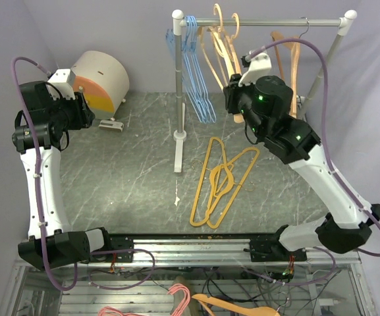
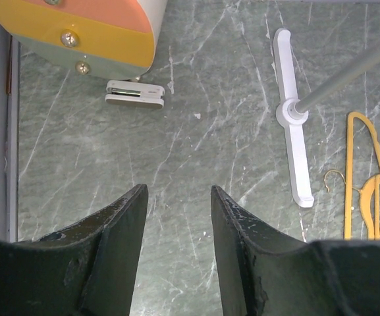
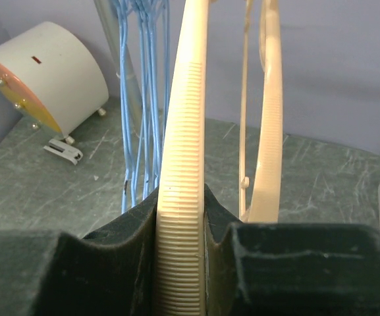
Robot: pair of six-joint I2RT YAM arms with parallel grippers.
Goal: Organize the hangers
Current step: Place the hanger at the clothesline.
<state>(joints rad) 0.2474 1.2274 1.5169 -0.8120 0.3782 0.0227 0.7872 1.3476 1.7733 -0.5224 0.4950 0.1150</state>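
Left gripper (image 2: 176, 197): fingers about half apart, nothing between them; it hangs over bare table (image 1: 130, 178) at the left side, well apart from every hanger.
Right gripper (image 3: 183, 197): fingers closed on the ribbed arm of a cream hanger (image 3: 183, 118), which runs upright through the pads; raised at the rack, near the middle of the rail (image 1: 269, 22).
Second cream hanger (image 3: 269, 118): just beside the held one, to its right in the right wrist view; whether the two touch cannot be told.
Blue wire hangers (image 1: 193, 72): a bunch hooked on the left end of the rail, hanging against the post (image 1: 178, 85).
Orange hangers on rail (image 1: 288, 59): at the right part of the rail, partly hidden behind the right arm.
Orange hangers on table (image 1: 222, 178): two, flat and overlapping, just right of the rack foot (image 2: 292, 118); a hook lies close to the foot's near end.
White drum (image 1: 101, 79): far left corner, with an orange-and-yellow face.
White clip (image 2: 135, 93): on the table just in front of the drum.
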